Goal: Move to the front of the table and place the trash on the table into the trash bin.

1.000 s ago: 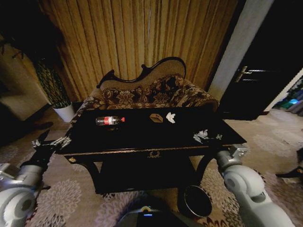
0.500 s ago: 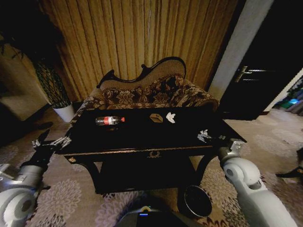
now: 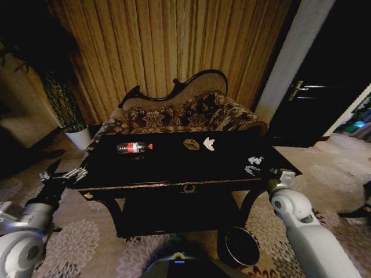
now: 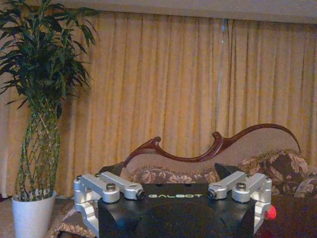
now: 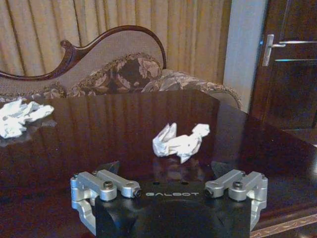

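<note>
On the black table (image 3: 168, 165) lie a clear bottle (image 3: 134, 147) with a red label, a small brown box (image 3: 191, 144) and a white crumpled scrap (image 3: 208, 143). A second white scrap (image 3: 255, 160) sits near the table's right end. My right gripper (image 3: 252, 169) hovers open just in front of this scrap (image 5: 179, 142), low over the tabletop, with its jaws spread wide. The farther scrap (image 5: 20, 116) also shows there. My left gripper (image 3: 61, 175) hangs open off the table's left end. The round trash bin (image 3: 242, 246) stands on the floor by the table's front right leg.
A floral sofa (image 3: 185, 116) with a curved back stands right behind the table. A plant in a white pot (image 3: 80, 138) is at the back left, a dark door (image 3: 313, 98) at the right. Patterned carpet surrounds the table.
My right arm has swung inward and its gripper has edged farther over the table's right end, toward the near white scrap. The left arm has stayed put.
</note>
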You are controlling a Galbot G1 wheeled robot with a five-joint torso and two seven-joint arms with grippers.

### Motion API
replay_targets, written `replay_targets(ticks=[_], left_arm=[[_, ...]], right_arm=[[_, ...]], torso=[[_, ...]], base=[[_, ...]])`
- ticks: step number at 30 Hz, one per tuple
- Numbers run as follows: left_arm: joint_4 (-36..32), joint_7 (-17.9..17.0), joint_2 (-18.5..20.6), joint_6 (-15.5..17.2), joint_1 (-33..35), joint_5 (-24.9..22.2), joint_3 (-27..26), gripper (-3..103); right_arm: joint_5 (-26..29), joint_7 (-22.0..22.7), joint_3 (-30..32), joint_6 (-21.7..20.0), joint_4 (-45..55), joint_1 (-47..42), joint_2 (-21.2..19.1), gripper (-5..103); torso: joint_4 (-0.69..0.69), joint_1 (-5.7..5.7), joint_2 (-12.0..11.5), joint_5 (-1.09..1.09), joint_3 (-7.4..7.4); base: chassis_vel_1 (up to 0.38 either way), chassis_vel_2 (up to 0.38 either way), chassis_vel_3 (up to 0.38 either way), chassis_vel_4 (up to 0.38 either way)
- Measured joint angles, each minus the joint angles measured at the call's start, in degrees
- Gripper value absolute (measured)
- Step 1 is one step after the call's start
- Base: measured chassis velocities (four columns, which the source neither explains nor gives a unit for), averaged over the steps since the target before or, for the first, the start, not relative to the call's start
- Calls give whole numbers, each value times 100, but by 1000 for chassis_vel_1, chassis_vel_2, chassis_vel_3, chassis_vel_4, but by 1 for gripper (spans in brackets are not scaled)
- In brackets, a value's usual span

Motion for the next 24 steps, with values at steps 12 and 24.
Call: replay_targets(ticks=[12,24], left_arm=[[-26,11,-1,0,8,9,-3,100],[-40,15,-1,0,11,11,-9,100]], right_arm=[[8,-7,-26,199,-58,143,-96,100],[84,-10,-178,237,-418,425,-240,100]], torso=[[0,0,0,0,0],[0,0,0,0,0]], base=[[0,0,0,0],[0,0,0,0]])
